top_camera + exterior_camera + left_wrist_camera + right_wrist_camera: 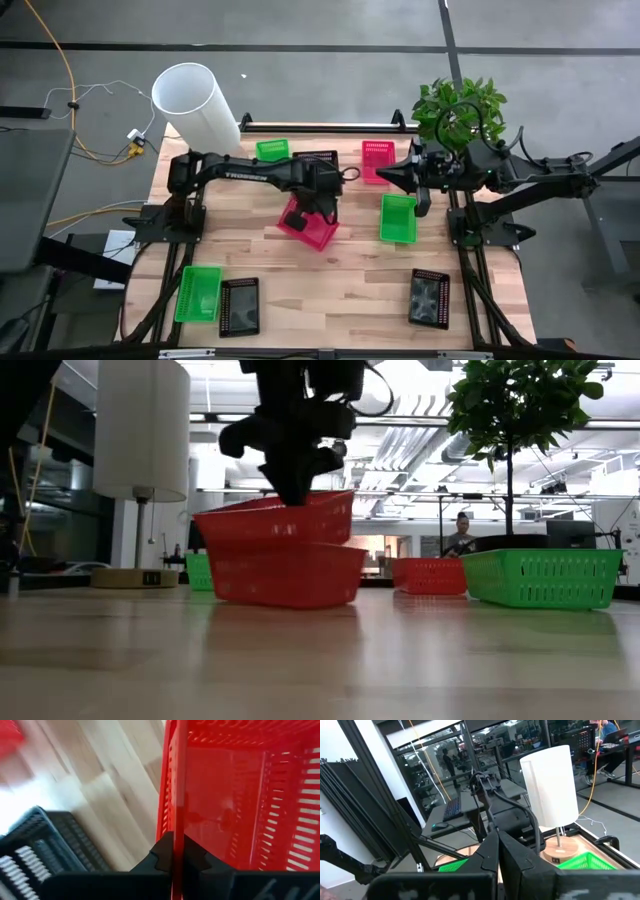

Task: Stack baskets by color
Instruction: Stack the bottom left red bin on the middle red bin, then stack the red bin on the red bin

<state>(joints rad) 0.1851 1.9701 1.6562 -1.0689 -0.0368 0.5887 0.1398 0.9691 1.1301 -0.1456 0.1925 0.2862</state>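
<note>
In the middle of the table my left gripper (300,218) (295,495) points down, shut on a pink basket (270,518). That basket is tilted over a second pink basket (285,575), which stands on the table. A third pink basket (377,160) stands at the far side. Green baskets stand at the far side (272,150), right of centre (398,218) and near left (197,293). Black baskets lie under my left arm (315,158), near left (239,305) and near right (429,297). My right gripper (387,175) (498,847) hangs shut and level, high over the right side, and holds nothing. My left gripper pinches the upper rim of one side wall (173,820) of the upper pink basket, one finger inside and one outside. The fingers come from above and point down. The basket hangs tilted, its lower side (215,530) down on the rim of the pink basket beneath.
A tall white cylinder (195,103) stands at the far left corner and a potted plant (460,110) at the far right. Bare wood (330,290) lies between the near baskets. A person sits in the room beyond the table (460,535).
</note>
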